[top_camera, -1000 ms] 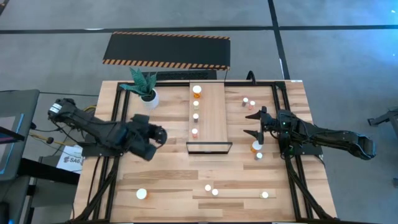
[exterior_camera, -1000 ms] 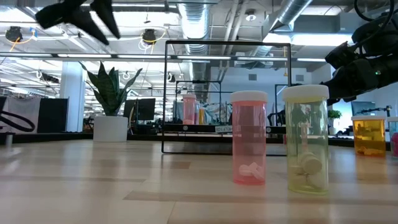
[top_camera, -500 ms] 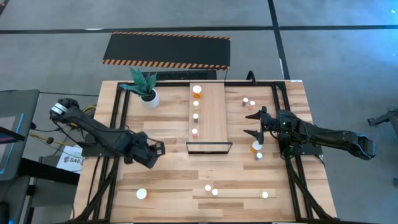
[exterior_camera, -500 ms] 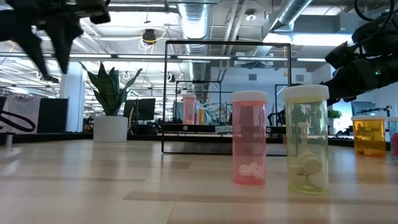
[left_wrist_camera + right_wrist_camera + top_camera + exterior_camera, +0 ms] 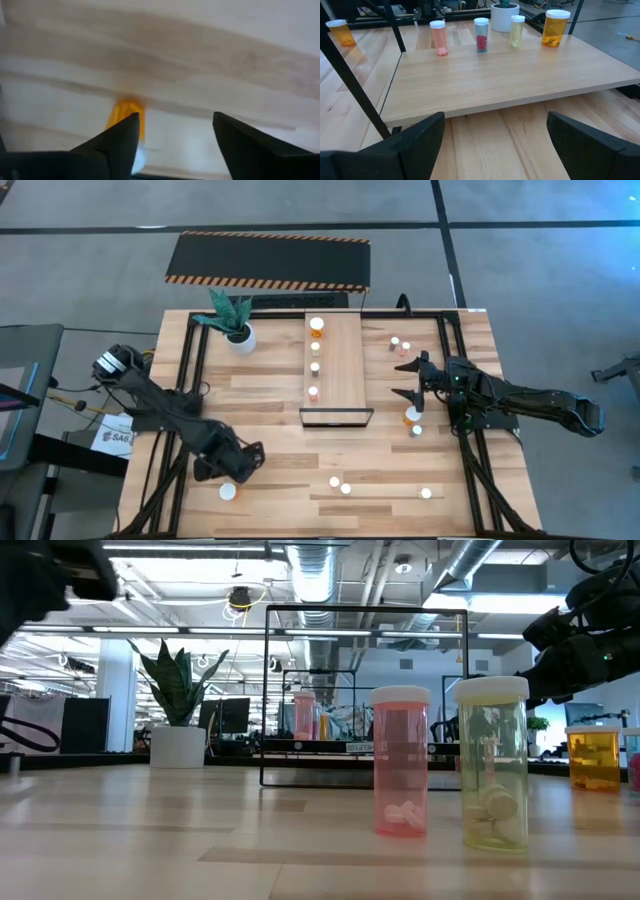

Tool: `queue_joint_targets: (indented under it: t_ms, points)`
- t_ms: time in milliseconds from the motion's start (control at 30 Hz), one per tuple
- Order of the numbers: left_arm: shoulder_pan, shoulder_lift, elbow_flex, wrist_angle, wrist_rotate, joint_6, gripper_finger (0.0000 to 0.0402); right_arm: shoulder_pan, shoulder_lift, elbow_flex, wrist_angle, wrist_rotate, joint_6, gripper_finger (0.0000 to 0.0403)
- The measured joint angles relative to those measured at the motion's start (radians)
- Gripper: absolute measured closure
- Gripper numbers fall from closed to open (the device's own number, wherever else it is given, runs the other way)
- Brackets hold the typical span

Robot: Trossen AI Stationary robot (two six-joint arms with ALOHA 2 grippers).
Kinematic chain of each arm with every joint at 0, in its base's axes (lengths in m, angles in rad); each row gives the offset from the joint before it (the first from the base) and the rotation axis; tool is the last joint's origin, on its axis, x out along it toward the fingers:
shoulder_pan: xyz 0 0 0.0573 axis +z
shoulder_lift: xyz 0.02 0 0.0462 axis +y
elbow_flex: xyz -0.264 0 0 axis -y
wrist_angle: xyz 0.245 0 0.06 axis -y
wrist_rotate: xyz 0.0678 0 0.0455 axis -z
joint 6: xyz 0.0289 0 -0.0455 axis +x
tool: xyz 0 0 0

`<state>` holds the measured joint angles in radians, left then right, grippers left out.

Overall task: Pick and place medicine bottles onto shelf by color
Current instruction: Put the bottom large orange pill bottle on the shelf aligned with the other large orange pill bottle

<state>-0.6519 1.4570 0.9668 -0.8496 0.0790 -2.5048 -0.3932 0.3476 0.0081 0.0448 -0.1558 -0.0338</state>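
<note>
- The left end effector (image 5: 238,470) hangs over the worktop's (image 5: 270,415) near-left part, fingers spread, grasping nothing.
- An orange bottle (image 5: 228,492) stands just beside it; the blurred left wrist view seems to show that bottle (image 5: 126,116) beyond the fingertips.
- The right end effector (image 5: 408,376) waits released, right of the shelf (image 5: 345,360).
- Four bottles (image 5: 481,34) stand in a row along the shelf's left edge; other bottles are scattered over the worktop.
</note>
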Motion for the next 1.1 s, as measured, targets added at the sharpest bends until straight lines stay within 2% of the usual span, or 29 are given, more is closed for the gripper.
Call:
queue_joint_targets:
  t_ms: [333, 500, 800, 1100]
  points:
    - [-0.195, 0.002, 0.000, -0.001, -0.044, -0.289, 0.0074, 0.000, 0.000, 0.000, 0.000, 0.000, 0.000, 0.0029]
    - [-0.226, 0.021, -0.001, 0.024, -0.071, -0.344, 0.0049, 0.000, 0.000, 0.000, 0.000, 0.000, 0.000, 0.0029]
    - [-0.225, 0.124, -0.001, 0.115, -0.052, -0.347, 0.0042, 0.000, 0.000, 0.000, 0.000, 0.000, 0.000, 0.0029]
    - [-0.211, 0.133, -0.001, 0.146, -0.024, -0.366, 0.0047, 0.000, 0.000, 0.000, 0.000, 0.000, 0.000, 0.0029]
